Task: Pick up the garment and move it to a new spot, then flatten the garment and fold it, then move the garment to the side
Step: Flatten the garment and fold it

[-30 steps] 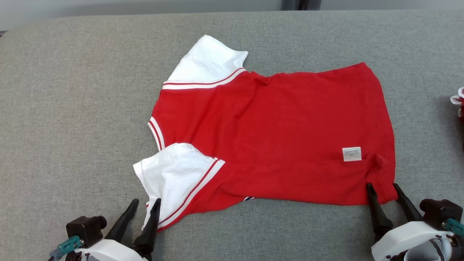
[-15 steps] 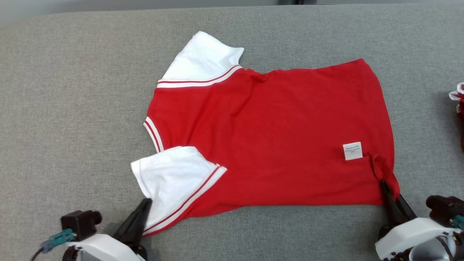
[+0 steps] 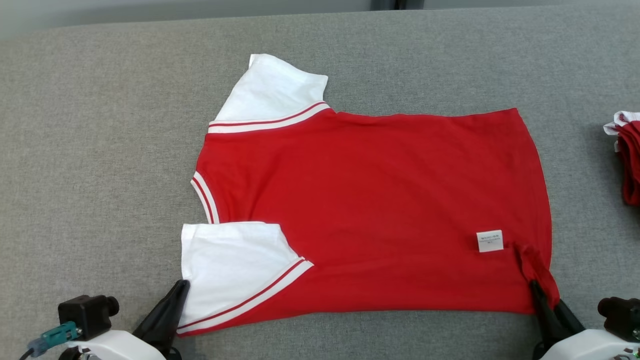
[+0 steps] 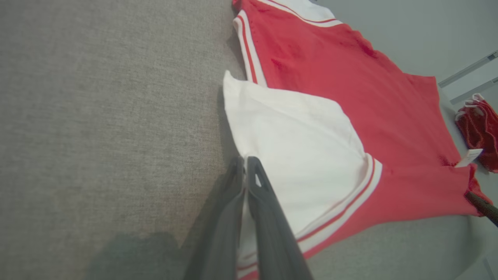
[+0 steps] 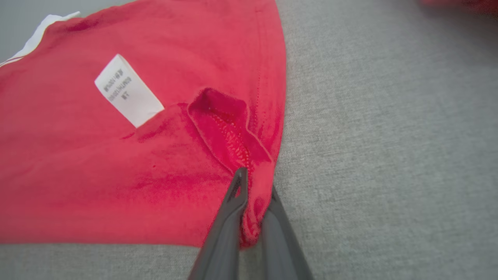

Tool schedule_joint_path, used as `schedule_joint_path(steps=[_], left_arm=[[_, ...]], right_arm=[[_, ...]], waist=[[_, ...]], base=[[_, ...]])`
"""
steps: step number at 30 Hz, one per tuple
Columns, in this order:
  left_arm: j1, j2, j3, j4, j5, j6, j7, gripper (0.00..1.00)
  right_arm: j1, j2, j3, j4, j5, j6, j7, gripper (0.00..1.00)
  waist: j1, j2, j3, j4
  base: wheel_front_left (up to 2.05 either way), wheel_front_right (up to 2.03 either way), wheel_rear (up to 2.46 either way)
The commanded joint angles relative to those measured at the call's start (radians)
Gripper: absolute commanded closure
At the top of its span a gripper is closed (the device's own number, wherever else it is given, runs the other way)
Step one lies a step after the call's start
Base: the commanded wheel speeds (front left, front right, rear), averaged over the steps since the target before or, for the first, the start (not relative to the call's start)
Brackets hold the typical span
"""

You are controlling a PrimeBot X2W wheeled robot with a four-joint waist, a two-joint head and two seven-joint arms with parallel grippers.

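Garment [image 3: 370, 210]: red shirt with white sleeves, lying spread and mostly flat in the middle of the grey fabric worktop [image 3: 100, 150]. Neck end points left, hem end points right. Striped collar trim [image 3: 204, 197] sits at the left edge. Far sleeve [image 3: 275, 90] sticks out toward the far side. Near sleeve [image 3: 235, 265] lies flat at the near left, with red and white stripes where it joins the body. White label [image 3: 489, 240] sits on the red cloth near the near right corner, just left of a small bunched fold.

Left claw [image 3: 182, 287] is at the near left corner, fingers pressed together on the outer edge of the near sleeve. In the left wrist view white cloth runs between the two dark fingers.

Right claw [image 3: 545, 295] is at the near right corner, clamped on the hem corner. In the right wrist view red fabric is pinched between its fingers and pulled into a small ridge that runs up toward the label.

The near edge of the garment runs almost straight between the two claws.

Red cloth pile [image 3: 627, 160] with a bit of white trim lies at the far right edge of the worktop, well apart from the garment.
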Motion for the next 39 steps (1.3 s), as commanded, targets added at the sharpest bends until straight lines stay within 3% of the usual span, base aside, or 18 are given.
schedule_joint_path(steps=[1, 6, 14, 21, 26, 31, 39], left_arm=[[-0.014, 0.018, -0.002, 0.005, 0.037, 0.011, -0.012, 0.0], [-0.048, -0.016, 0.027, 0.002, 0.071, 0.045, -0.109, 0.0], [-0.146, 0.003, 0.085, -0.049, 0.201, 0.106, -0.279, 0.0], [-0.189, 0.016, 0.06, -0.088, 0.279, 0.147, -0.29, 0.0], [-0.201, 0.018, 0.054, -0.095, 0.286, 0.152, -0.285, 0.0], [-0.31, 0.038, 0.035, -0.081, 0.285, 0.116, -0.258, 0.0], [-0.684, 0.051, -0.035, 0.163, 0.206, -0.024, -0.097, 0.0]], right_arm=[[-0.006, -0.006, -0.003, 0.002, 0.001, -0.002, -0.012, 0.0], [-0.039, -0.006, -0.017, -0.047, -0.042, -0.001, -0.06, 0.0], [-0.126, -0.005, -0.04, -0.186, -0.124, -0.001, -0.119, 0.0], [-0.159, -0.006, -0.021, -0.241, -0.144, -0.001, -0.106, 0.0], [-0.168, -0.005, -0.013, -0.25, -0.133, -0.001, -0.106, 0.0], [-0.189, -0.005, -0.002, -0.255, -0.124, -0.001, -0.114, 0.0], [-0.246, -0.006, 0.05, -0.23, -0.104, -0.001, -0.133, 0.0]], waist=[[0.0, 0.0, -0.001, -0.003], [0.0, 0.0, -0.008, -0.009], [0.0, 0.0, -0.024, -0.001], [0.0, 0.0, -0.03, 0.007], [0.0, 0.0, -0.014, 0.003], [0.0, 0.0, 0.029, -0.002], [0.0, 0.0, 0.127, -0.065]], base=[[0.0, 0.0, 0.0], [0.0, 0.0, 0.0], [0.0, 0.0, 0.0], [0.0, 0.0, 0.0], [0.0, 0.0, 0.0], [0.0, 0.0, 0.0], [0.0, 0.0, 0.0]])
